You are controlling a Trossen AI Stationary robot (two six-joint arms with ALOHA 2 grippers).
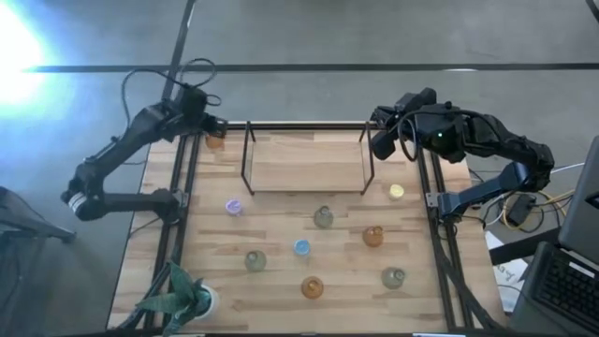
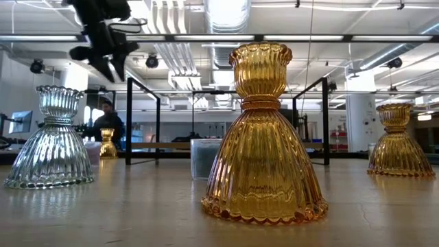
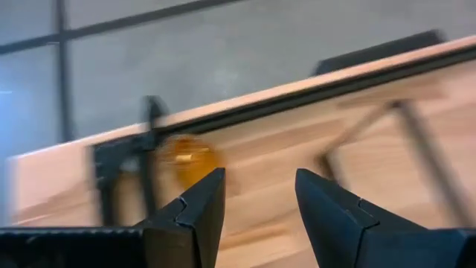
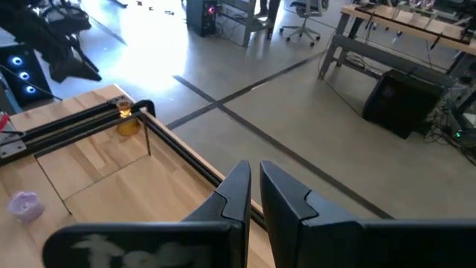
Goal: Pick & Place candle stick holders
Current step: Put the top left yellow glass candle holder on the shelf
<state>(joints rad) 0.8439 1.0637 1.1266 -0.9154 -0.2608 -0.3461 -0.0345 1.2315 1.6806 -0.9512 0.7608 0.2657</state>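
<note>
Ribbed amber holder, clear grey one (both translucent)

No text, label, brand, number or sign can be read in any of the views. The wooden table top, the glass candle stick holders and the dark arms carry no legible markings. The papers and equipment at the far right of the high view, beside the table, are too small to make out, and the room behind the table in the low view shows no readable signs.
</note>
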